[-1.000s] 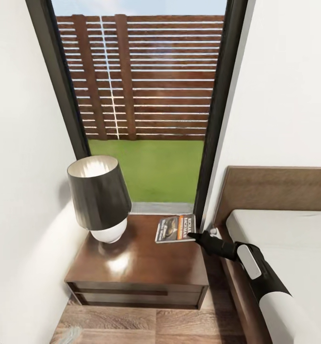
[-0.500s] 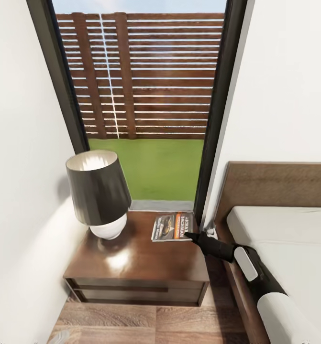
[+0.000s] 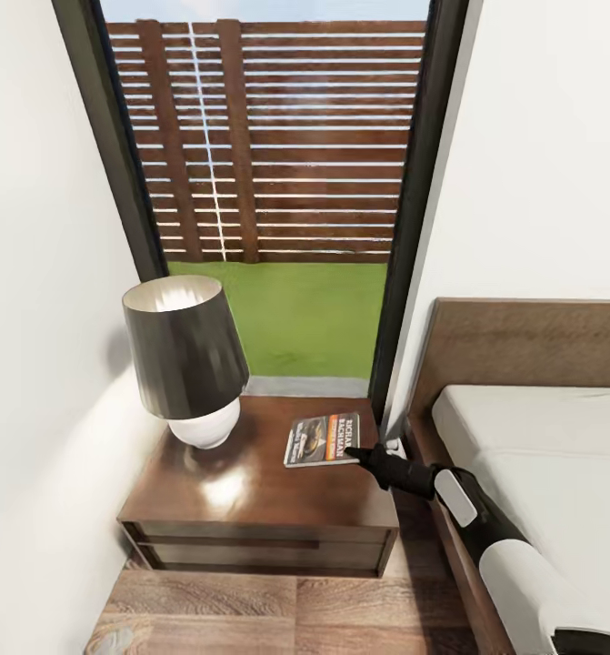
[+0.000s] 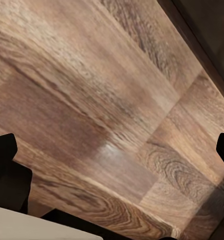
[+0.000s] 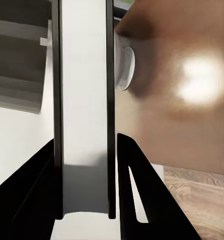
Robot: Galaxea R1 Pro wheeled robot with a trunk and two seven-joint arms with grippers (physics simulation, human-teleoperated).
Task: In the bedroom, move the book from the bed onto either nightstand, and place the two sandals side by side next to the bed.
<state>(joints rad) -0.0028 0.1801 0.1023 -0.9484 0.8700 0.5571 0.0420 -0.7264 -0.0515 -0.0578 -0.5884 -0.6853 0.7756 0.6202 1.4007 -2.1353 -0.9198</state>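
The book (image 3: 321,439), dark-covered with orange and white lettering, lies flat on or just above the nightstand (image 3: 250,500), at its back right corner. My right gripper (image 3: 359,452) reaches in from the bed side and is shut on the book's right edge. In the right wrist view the book (image 5: 84,100) is seen edge-on, white pages between dark covers, with a black finger (image 5: 142,190) pressed against each cover. The bed (image 3: 541,437) with its grey mattress and brown headboard stands to the right. My left gripper (image 4: 112,155) is open over the wood-plank floor. The sandals are out of view.
A lamp (image 3: 185,359) with a dark shade and white base stands on the nightstand's back left; its base (image 5: 126,67) shows beyond the book. A white wall runs close along the left. A tall dark-framed window (image 3: 268,182) is behind the nightstand. Wood floor (image 3: 295,609) lies in front.
My right gripper has carried the book a little to the left over the nightstand top, towards the lamp. The head view has shifted slightly.
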